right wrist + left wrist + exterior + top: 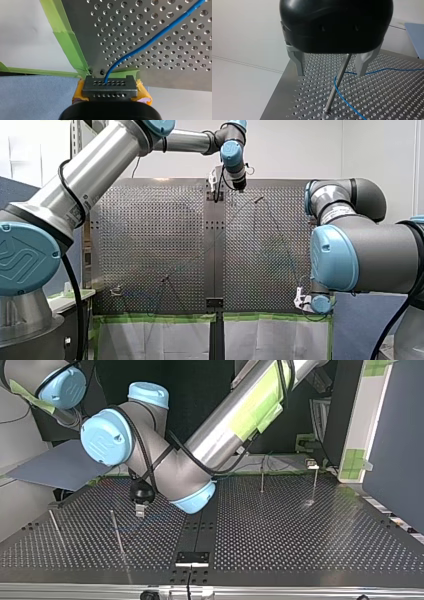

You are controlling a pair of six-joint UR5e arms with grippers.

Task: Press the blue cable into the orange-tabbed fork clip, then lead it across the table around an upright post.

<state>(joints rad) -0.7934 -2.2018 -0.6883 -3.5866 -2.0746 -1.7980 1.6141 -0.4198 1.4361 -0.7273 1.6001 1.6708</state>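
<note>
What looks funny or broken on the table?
Nothing looks broken or spilled. The blue cable bends around the post between my left gripper's open fingers, and my right gripper grips it at the table's corner.

The upper end of the post (338,82) is hidden behind the black body of my left gripper (330,73). Beside the post, the blue cable (347,103) is partly hidden behind the gripper's right-hand finger.

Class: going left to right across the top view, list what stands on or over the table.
first post → second post → my left end effector → black centre bracket → third post → fourth post
</note>
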